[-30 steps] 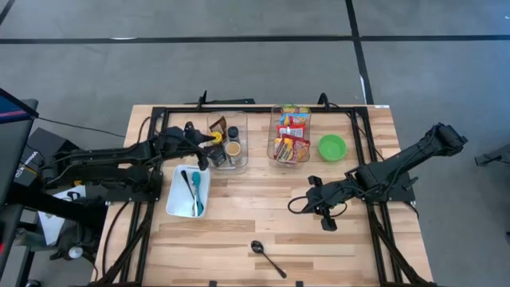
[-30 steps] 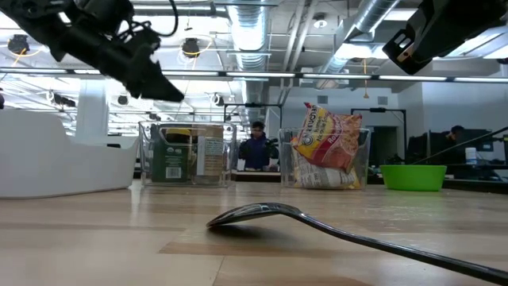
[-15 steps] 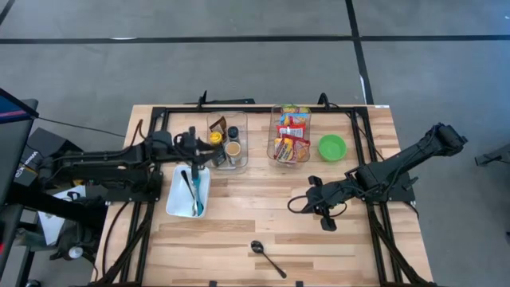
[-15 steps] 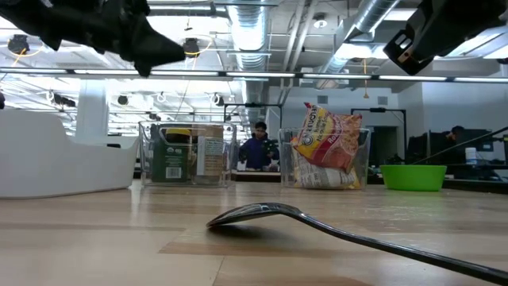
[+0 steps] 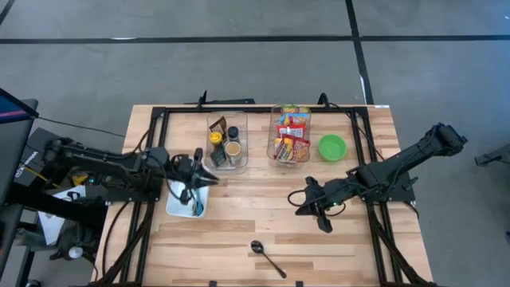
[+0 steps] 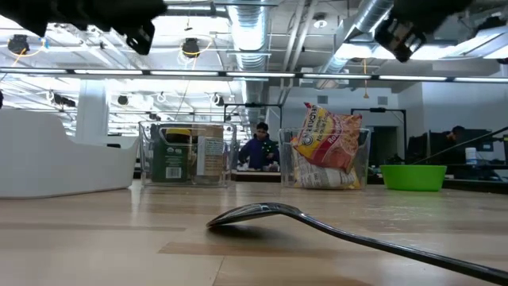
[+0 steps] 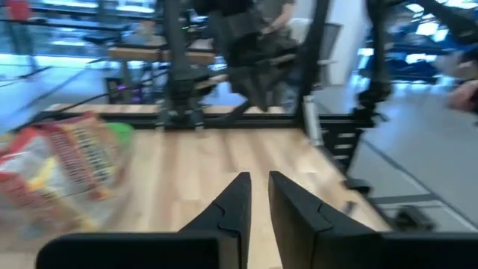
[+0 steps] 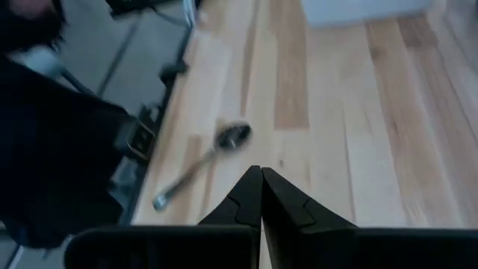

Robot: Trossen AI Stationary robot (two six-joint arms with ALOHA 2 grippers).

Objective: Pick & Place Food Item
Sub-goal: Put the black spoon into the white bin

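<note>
Left pincer [image 5: 209,179], nearly closed, hovers over rectangular white tray [image 5: 176,204].

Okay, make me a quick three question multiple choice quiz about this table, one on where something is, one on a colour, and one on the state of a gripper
1. Where does the spoon lie?
A. inside the white tray
B. on the bare wood near the table's front edge
C. in the green bowl

2. What colour is the bowl beside the snack bin?
A. green
B. red
C. white

3. How do the right gripper's fingers stand?
A. wide apart
B. closed on the spoon
C. shut, holding nothing

Answers:
1 B, the high view shows it alone on the wood, apart from the white tray.
2 A, it is bright green in the high and low views.
3 C, the right wrist view shows the fingers meeting with nothing between them, the spoon lying farther off.
</note>
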